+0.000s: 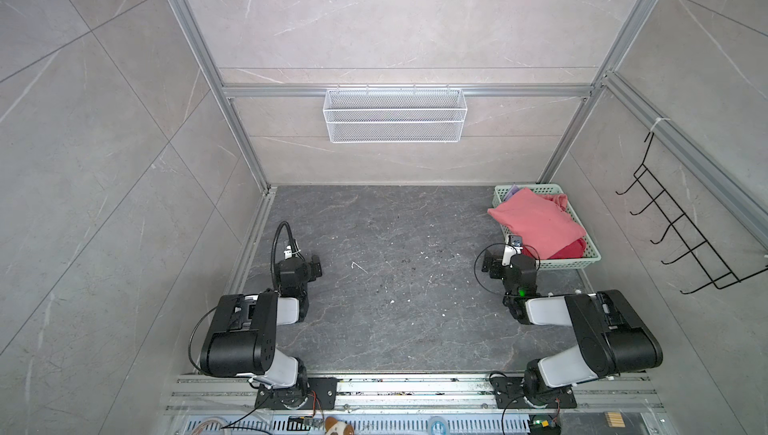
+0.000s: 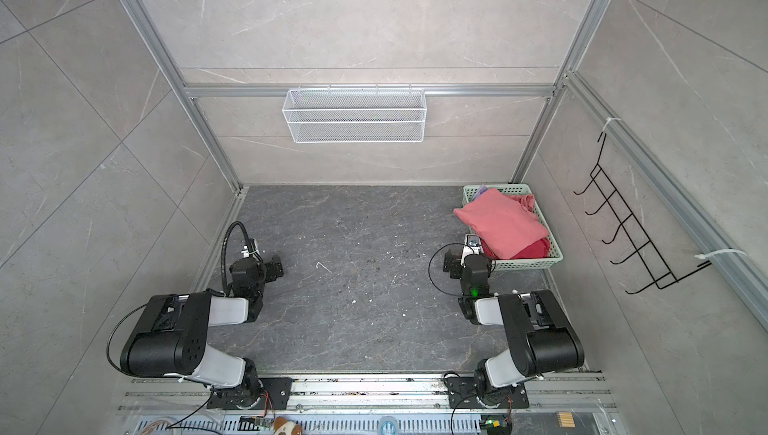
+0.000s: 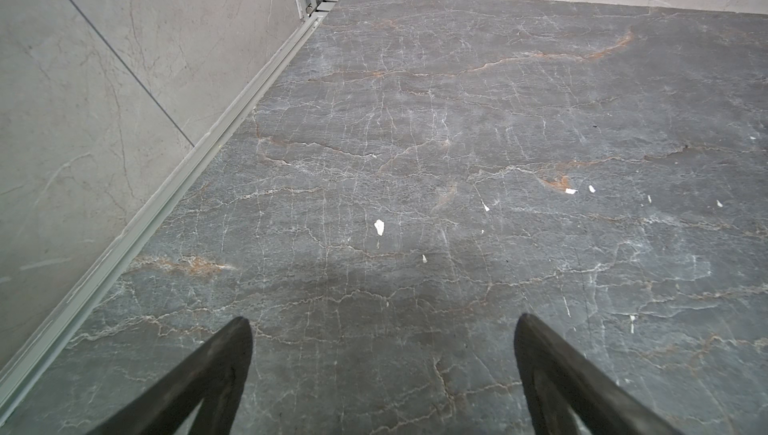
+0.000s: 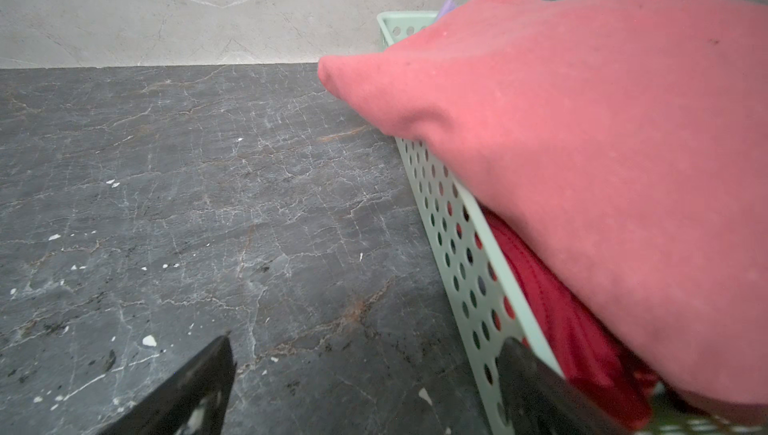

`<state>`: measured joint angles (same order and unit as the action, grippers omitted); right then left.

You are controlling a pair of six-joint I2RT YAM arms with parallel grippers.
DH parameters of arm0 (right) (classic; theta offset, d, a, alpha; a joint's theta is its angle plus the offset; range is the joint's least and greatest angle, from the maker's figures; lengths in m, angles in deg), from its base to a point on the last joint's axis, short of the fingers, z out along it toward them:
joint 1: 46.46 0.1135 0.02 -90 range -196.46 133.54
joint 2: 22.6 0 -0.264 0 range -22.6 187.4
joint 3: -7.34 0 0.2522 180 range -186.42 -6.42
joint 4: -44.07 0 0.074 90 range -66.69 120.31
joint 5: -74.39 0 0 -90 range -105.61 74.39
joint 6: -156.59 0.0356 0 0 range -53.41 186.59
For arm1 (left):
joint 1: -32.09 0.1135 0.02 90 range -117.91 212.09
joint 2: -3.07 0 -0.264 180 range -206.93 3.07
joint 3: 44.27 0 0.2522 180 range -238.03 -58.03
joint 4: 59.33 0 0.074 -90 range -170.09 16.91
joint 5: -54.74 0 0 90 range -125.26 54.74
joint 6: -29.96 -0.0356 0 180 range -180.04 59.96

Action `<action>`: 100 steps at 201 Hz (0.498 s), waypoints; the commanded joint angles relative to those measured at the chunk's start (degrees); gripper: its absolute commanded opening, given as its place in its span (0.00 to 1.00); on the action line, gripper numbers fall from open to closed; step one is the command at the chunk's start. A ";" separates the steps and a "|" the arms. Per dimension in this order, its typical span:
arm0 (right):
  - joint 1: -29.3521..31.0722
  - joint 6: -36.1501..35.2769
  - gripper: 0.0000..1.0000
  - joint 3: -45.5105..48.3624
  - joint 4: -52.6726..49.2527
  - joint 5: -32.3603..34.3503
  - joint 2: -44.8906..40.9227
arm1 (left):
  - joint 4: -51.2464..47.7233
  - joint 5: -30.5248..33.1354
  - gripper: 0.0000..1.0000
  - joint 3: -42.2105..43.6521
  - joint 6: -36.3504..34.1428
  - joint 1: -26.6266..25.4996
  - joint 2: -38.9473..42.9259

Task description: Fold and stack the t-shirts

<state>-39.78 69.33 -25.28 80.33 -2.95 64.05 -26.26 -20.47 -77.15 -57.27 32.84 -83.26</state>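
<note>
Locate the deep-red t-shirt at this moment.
In both top views the deep-red t-shirt lies in the mint-green basket at the far right corner of the table, mostly under the salmon-pink t-shirt.

T-shirts [image 1: 536, 221] in basket [image 1: 590, 260], table's [image 1: 374, 254] far-right corner.

Robotics lab cell: aluminium-profile frame [image 1: 407, 91], stone-look wall panels [image 1: 395, 17], left arm [image 1: 239, 335] and right arm [image 1: 611, 329] on a base rail [image 1: 415, 387].

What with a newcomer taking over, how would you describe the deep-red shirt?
On the dark table, far right corner, sits a mint-green basket. In it, beneath the large salmon-pink shirt, the deep-red shirt shows at the near end, darker than the pink above.
</note>
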 commanded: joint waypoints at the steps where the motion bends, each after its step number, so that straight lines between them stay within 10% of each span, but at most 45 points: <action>1: 0.00 -0.77 1.00 -0.92 1.40 0.34 -0.06 | 3.23 -0.18 1.00 -0.74 -0.15 0.16 0.28; 59: 0.00 -0.96 0.99 -1.40 1.22 0.21 -0.46 | 3.23 -0.15 1.00 -0.83 -0.19 0.15 0.27; 100: 0.28 -2.37 1.00 -10.61 -22.31 -2.84 -10.11 | 0.85 -0.54 1.00 -1.77 -0.98 0.04 2.01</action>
<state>-39.78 68.83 -29.87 71.17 -3.47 60.77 -26.24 -20.47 -77.15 -57.27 32.84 -83.26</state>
